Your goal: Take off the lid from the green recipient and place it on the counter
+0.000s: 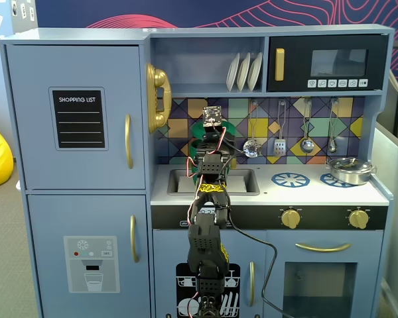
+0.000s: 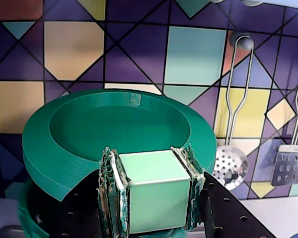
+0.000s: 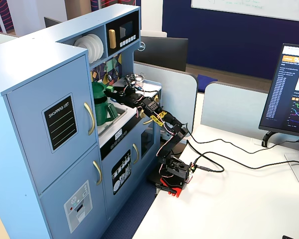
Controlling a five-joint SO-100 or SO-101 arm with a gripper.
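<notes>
Lift step in hand: gripper (image 2: 151, 191) clamped on the pale strap handle (image 2: 154, 191) of the lid (image 2: 114, 126), which sits tilted just above the green recipient (image 3: 100, 107) by the sink. Next, by my reading: carry sideways, lower flat onto bare counter (image 1: 305, 192), release

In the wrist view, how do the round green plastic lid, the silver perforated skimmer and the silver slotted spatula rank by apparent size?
1. The round green plastic lid, by far the largest; it is also nearest the camera.
2. The silver perforated skimmer.
3. The silver slotted spatula, though the picture's edge cuts it off, so this order is unsure.
</notes>
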